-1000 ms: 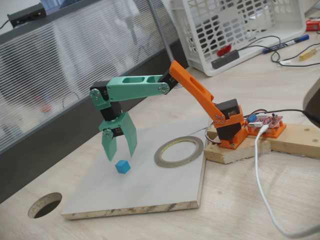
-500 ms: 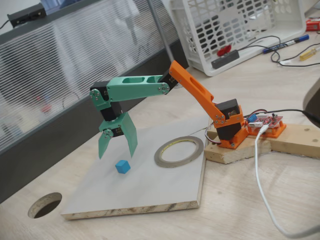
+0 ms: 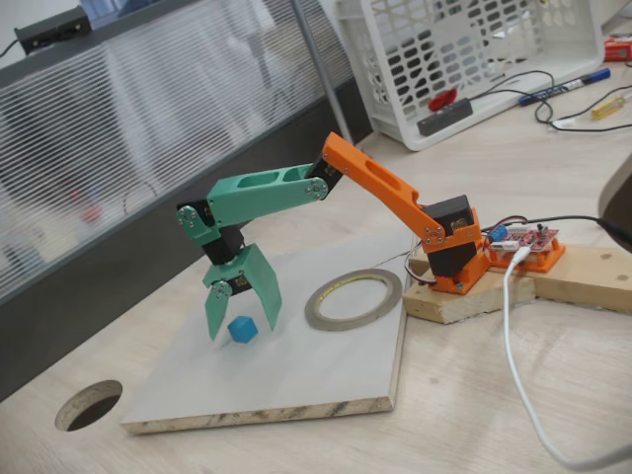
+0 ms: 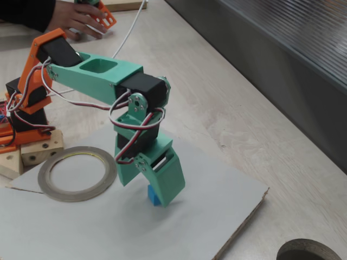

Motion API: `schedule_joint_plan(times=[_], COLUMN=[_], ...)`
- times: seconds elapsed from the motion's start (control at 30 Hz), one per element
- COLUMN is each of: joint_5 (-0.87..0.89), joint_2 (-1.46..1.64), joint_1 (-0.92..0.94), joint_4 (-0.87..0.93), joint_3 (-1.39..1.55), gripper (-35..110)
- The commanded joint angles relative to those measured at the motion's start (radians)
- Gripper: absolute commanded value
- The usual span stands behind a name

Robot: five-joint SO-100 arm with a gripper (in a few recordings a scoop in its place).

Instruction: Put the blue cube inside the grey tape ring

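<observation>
Green gripper point(image 3: 241, 324) hangs wide open around the blue cube point(image 3: 242, 330) on the white board point(image 3: 326, 370). Best sink lower, centre it, then squeeze gently. Tape ring point(image 3: 353, 298) lies near, empty.

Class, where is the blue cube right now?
In both fixed views the blue cube sits on the white board, between the open claw's fingers, apart from the grey tape ring.

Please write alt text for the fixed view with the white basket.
A green gripper hangs open over a blue cube on a white board, one finger on each side. A grey tape ring lies flat to the cube's right.
</observation>
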Motion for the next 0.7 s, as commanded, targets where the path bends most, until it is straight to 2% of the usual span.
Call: schedule_joint_plan(times=[0.0,0.57,0.67], joint_5=[0.002,0.002,0.002], joint_2=[0.011,0.009,0.009], joint_1=[0.012,0.014,0.014], joint_4=[0.012,-0.025,-0.044], joint_3=[-0.008,-0.009,-0.009], gripper=[70,70,64])
